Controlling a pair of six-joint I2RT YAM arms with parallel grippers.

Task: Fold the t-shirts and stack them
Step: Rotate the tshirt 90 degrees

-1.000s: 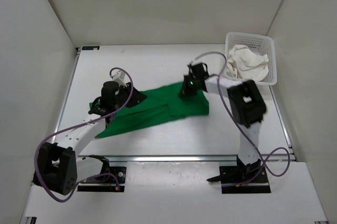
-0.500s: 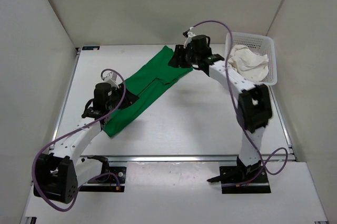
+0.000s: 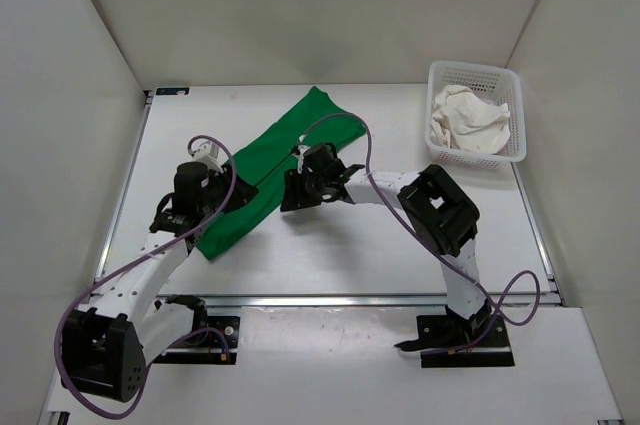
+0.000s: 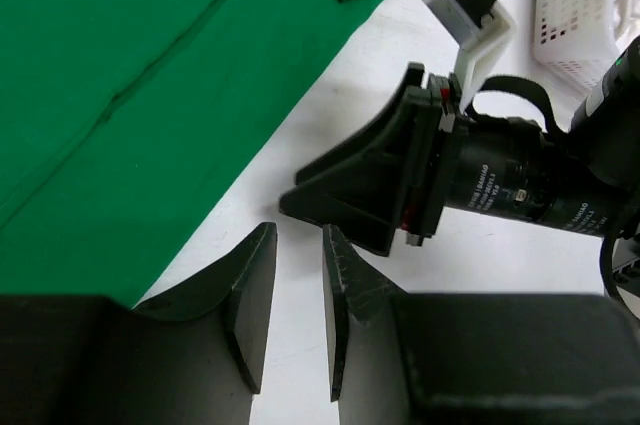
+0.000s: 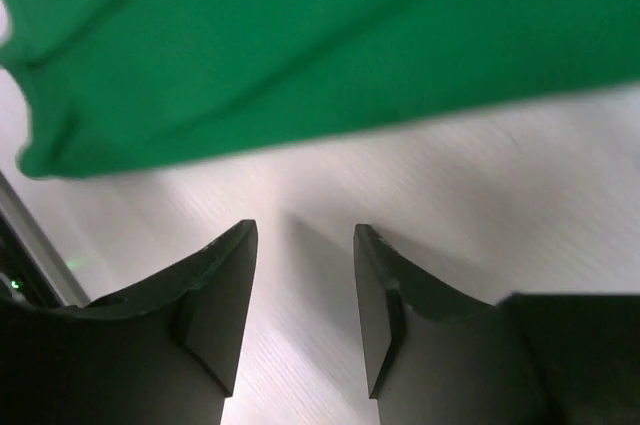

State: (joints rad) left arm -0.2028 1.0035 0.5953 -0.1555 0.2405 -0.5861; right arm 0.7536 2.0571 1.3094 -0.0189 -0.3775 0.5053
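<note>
Starting with your left gripper (image 4: 290, 315): jaws only a little apart, a narrow slot with nothing in it. The tips point toward bare table (image 4: 300, 175), just beside the lower edge of the green t-shirt (image 4: 150, 95); they are well above the table. Your right gripper (image 5: 303, 235): jaws clearly apart and empty, with white table under the gap. Green cloth runs across the top of that wrist frame, its edge just beyond the tips, not between them. In the top view your left gripper sits left of centre over the shirt's left edge. Your right gripper is just to its right, near frame centre, nose pointing left toward the shirt. The two face each other, near but apart. In the left wrist view the right gripper's black body fills the middle right. The green t-shirt lies flat as a long band, running diagonally from the upper centre of the top frame down to the lower left, with a crease along its length. The off-white t-shirt (image 3: 465, 123) is bunched in the white mesh basket (image 3: 470, 67) at the upper right of the frame, well apart from both grippers.
</note>
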